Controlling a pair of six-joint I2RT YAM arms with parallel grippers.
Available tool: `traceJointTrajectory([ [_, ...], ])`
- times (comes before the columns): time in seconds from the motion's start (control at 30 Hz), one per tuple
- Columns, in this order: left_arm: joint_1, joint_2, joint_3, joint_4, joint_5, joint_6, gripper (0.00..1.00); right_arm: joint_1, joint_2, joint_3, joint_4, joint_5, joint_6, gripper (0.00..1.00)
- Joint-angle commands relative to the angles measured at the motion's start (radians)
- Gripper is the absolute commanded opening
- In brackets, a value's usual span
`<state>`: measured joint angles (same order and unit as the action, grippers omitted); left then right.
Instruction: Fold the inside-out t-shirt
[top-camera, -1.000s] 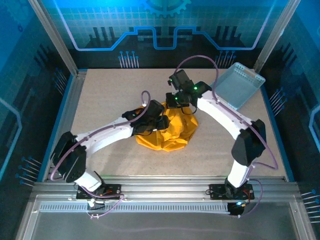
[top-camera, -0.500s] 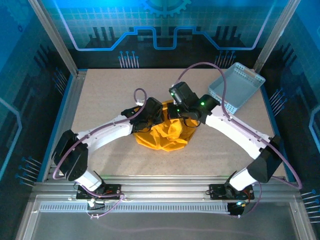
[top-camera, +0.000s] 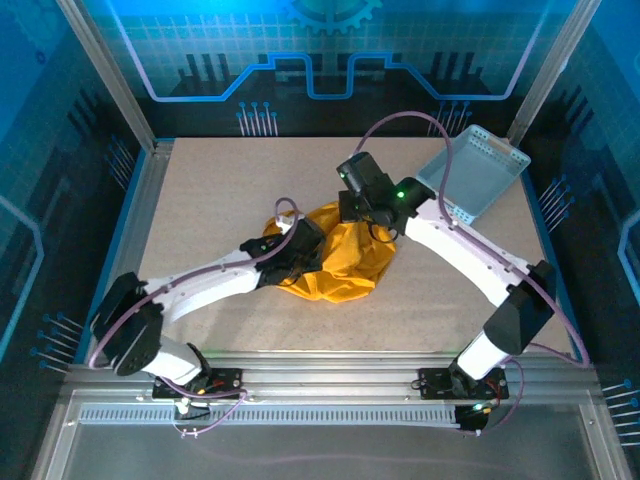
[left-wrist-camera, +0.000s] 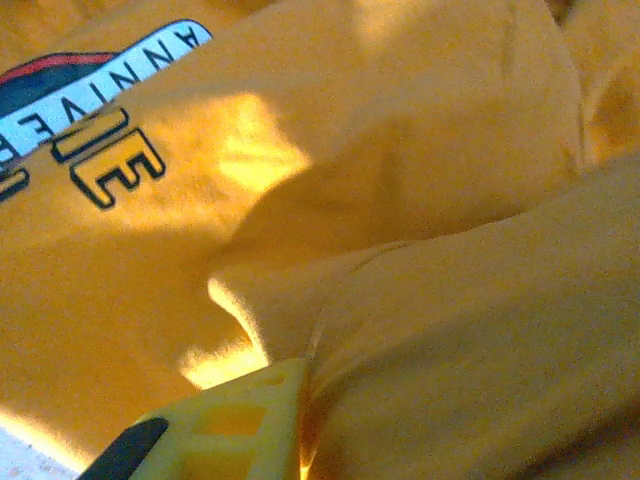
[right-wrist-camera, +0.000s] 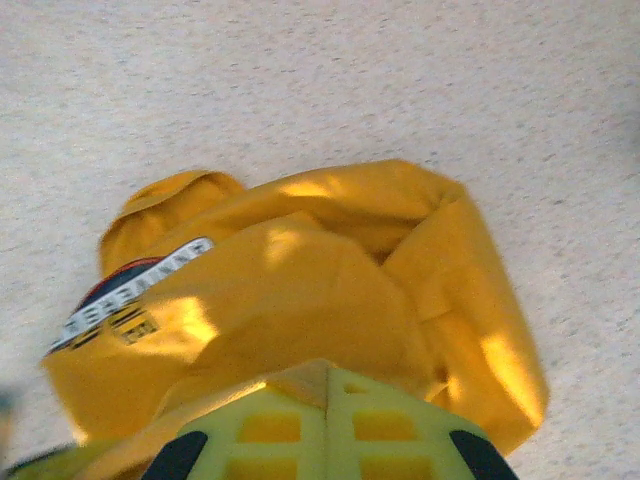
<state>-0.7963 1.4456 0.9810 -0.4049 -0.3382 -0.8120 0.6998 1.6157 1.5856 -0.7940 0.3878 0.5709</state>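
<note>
The mustard-yellow t-shirt (top-camera: 345, 268) lies crumpled in a heap at the middle of the table. Its navy print with dark lettering on a white band (right-wrist-camera: 125, 292) faces up on one side, and the print (left-wrist-camera: 70, 95) also appears close up in the left wrist view. My left gripper (top-camera: 298, 252) is pushed into the heap's left side. One yellow finger (left-wrist-camera: 235, 425) presses against a fold, and cloth covers the other finger. My right gripper (top-camera: 362, 212) hangs over the heap's far edge, its jaws shut with a small tip of t-shirt cloth (right-wrist-camera: 318, 378) pinched between them.
A pale blue-grey perforated basket (top-camera: 470, 172) stands tilted at the back right corner, close behind the right arm. Bare tan tabletop (top-camera: 215, 195) surrounds the heap on the left, the front and the far side.
The left gripper has dropped and pulled toward the near left, dragging its side of the cloth. The right gripper has shifted slightly over the heap's far edge, and the right elbow has swung outward.
</note>
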Motion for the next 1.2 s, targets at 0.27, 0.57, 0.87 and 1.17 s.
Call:
traceJointTrajectory([
  [0.27,-0.006,-0.26,-0.223,0.088,0.061,0.038,0.08,-0.033,0.057,0.002,0.04,0.077,-0.124,0.0],
  [0.57,0.05,-0.259,-0.219,0.343,0.232,0.104,0.11,-0.048,0.105,-0.035,0.057,-0.038,-0.116,0.0],
  [0.87,0.095,-0.217,-0.27,0.604,0.393,0.13,0.04,-0.142,0.014,-0.315,0.202,-0.137,-0.028,0.0],
  [1.17,0.14,-0.14,-0.355,0.738,0.52,0.087,0.26,-0.12,-0.103,-0.377,0.191,-0.132,-0.043,0.31],
])
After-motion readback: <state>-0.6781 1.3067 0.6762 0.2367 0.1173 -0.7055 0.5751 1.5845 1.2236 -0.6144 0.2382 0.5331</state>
